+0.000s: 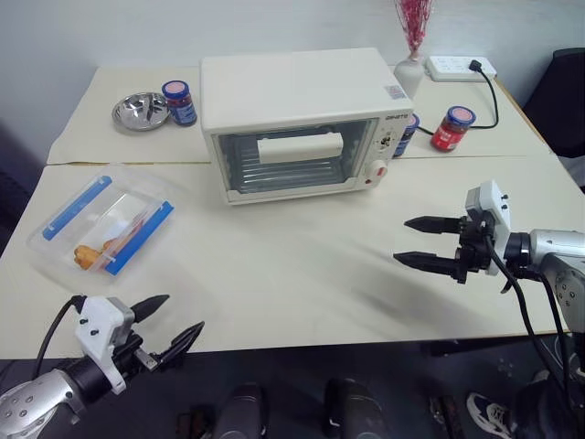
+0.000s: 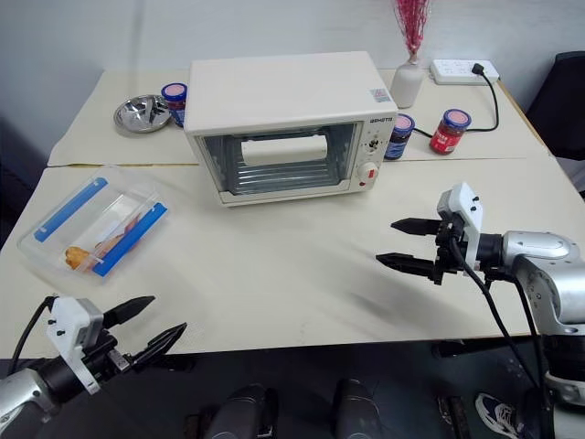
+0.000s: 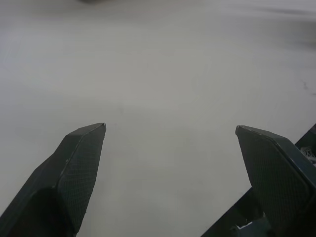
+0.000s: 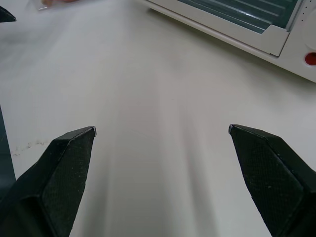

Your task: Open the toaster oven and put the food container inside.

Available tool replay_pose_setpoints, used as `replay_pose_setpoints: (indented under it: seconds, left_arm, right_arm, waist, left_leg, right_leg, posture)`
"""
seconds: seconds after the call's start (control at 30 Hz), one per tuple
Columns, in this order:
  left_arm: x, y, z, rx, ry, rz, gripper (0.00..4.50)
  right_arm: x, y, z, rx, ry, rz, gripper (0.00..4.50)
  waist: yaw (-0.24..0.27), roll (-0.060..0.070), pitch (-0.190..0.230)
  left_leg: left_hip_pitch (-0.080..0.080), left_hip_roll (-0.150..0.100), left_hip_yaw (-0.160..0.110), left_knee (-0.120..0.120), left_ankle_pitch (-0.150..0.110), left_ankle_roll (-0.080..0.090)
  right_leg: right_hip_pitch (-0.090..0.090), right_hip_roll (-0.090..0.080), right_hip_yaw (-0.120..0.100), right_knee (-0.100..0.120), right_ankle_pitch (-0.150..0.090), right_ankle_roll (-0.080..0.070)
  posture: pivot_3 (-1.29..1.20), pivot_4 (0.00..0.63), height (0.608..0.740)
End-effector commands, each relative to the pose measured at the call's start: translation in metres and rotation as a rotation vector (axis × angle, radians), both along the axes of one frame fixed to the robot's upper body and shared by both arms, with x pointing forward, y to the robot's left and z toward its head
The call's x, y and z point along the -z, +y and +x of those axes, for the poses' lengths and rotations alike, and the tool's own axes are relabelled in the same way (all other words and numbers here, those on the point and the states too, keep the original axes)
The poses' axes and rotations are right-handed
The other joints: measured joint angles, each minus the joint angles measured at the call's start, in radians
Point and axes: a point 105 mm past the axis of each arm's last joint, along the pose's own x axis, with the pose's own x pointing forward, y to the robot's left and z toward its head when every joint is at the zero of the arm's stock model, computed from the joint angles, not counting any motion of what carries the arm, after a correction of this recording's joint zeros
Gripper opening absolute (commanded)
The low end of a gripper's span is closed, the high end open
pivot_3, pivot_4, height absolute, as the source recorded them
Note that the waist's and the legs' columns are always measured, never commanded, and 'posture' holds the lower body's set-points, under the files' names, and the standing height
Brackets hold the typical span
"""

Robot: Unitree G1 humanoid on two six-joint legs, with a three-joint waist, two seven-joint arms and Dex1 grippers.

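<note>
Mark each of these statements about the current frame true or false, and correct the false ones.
1. The toaster oven has its door closed. True.
2. The food container is held in the left end effector. False: it lies on the table, apart from both end effectors, and the left one is open and empty.
3. The right end effector is open, with nothing between its fingers. True.
4. The steel bowl sits on top of the oven. False: it rests on the table to the oven's left, beside a blue-lidded jar.
5. A blue-lidded jar stands to the right of the oven. True.
</note>
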Motion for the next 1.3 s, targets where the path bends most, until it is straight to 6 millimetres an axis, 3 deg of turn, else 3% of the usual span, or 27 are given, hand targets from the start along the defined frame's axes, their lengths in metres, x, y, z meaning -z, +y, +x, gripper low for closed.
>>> replay_pose_setpoints:
  seconds: [0.03, 0.6, 0.77, 0.93, 1.07, 1.3]
  left_arm:
    - [-0.002, -0.001, 0.000, 0.003, -0.014, 0.033, 4.47]
    - [-0.001, -0.013, 0.006, 0.022, 0.008, -0.048, 4.47]
    - [-0.007, -0.029, 0.008, 0.104, 0.002, -0.089, 4.47]
    - [-0.027, -0.049, 0.012, 0.224, -0.022, -0.145, 4.47]
    - [-0.061, -0.058, 0.017, 0.348, -0.079, -0.174, 4.47]
    - [-0.114, -0.048, 0.029, 0.452, -0.158, -0.137, 4.47]
  right_arm:
    - [-0.009, 0.005, -0.004, -0.035, -0.029, -0.004, 4.50]
    - [-0.009, 0.013, -0.006, -0.012, -0.017, 0.021, 4.50]
    - [-0.011, 0.021, -0.006, -0.020, -0.035, 0.044, 4.50]
    - [-0.027, 0.036, 0.003, -0.032, -0.072, 0.128, 4.50]
    - [-0.046, 0.052, 0.026, -0.012, -0.135, 0.193, 4.50]
    - [-0.069, 0.077, 0.058, -0.016, -0.180, 0.291, 4.50]
  waist:
    - [-0.001, 0.000, 0.000]
    - [0.000, 0.000, 0.000]
    - [0.002, 0.000, 0.000]
    - [0.001, 0.000, 0.000]
    - [-0.005, 0.000, 0.000]
    - [-0.008, 0.000, 0.000]
  left_leg:
    - [0.000, 0.000, 0.000, 0.000, 0.000, 0.000]
    - [0.000, 0.000, 0.000, 0.000, 0.000, 0.000]
    - [0.000, 0.000, 0.000, 0.000, 0.000, 0.000]
    - [0.000, 0.000, 0.000, 0.000, 0.000, 0.000]
    - [0.000, 0.000, 0.000, 0.000, 0.001, -0.001]
    - [0.000, -0.003, -0.001, 0.000, 0.001, -0.002]
  right_leg:
    - [0.000, 0.000, 0.000, 0.000, 0.000, 0.000]
    - [0.000, 0.000, 0.000, 0.002, 0.000, 0.000]
    - [0.000, 0.000, 0.000, 0.003, 0.000, 0.000]
    - [0.000, 0.000, 0.000, 0.004, 0.000, 0.000]
    - [0.000, 0.000, 0.000, 0.005, 0.000, 0.000]
    - [0.000, 0.001, -0.001, 0.004, 0.000, 0.000]
  posture:
    - [0.00, 0.150, 0.740]
    - [0.00, 0.150, 0.740]
    - [0.00, 0.150, 0.740]
    - [0.00, 0.150, 0.740]
    - [0.00, 0.150, 0.740]
    - [0.00, 0.150, 0.740]
